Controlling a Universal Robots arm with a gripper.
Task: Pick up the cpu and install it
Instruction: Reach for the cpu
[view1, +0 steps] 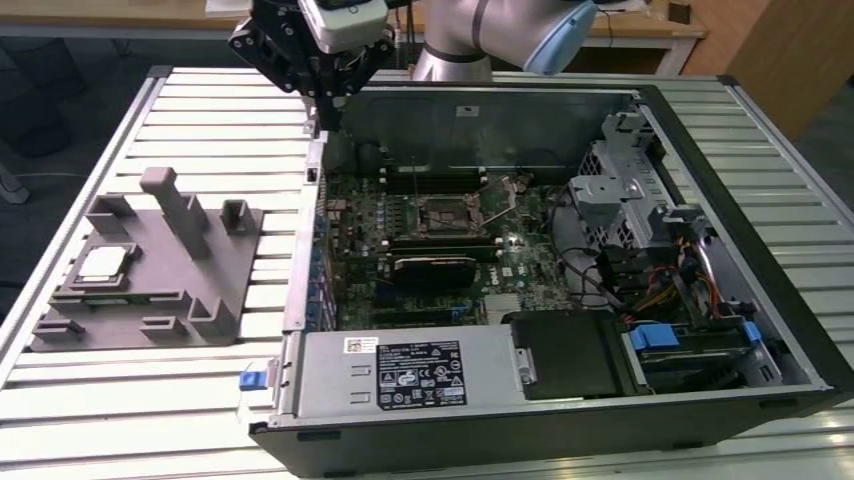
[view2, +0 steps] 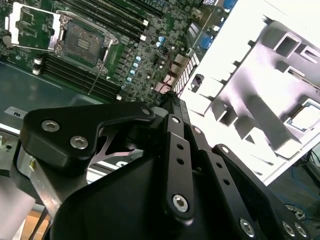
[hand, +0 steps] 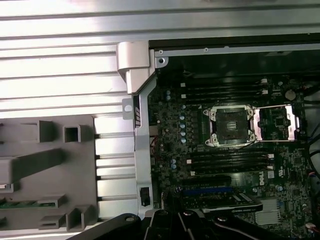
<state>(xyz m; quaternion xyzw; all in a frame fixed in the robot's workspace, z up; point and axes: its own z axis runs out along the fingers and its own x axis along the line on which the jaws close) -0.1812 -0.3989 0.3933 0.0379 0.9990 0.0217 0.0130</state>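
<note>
The cpu (view1: 104, 263), a small pale silvery square, lies in a recess of the grey plastic tray (view1: 200, 300) at the exterior view's left; in the second wrist view the cpu (view2: 306, 117) sits on that tray too. The black socket (view1: 445, 212) on the motherboard stands uncovered, its metal plate flipped aside, as the first wrist view also shows of the socket (hand: 230, 126). My gripper (view1: 322, 122) hangs high over the case's far left corner, between tray and socket, away from both. Its fingers meet at the tips with nothing between them; in the second wrist view the gripper (view2: 171, 96) looks the same.
The open computer case (view1: 747, 200) lies on a slatted metal table (view1: 147, 400), with a power supply (view1: 400, 375) at its near side and drive cages with cables (view1: 641, 220) at the exterior view's right. Upright posts (view1: 167, 200) rise from the tray. Memory slots (hand: 225, 162) flank the socket.
</note>
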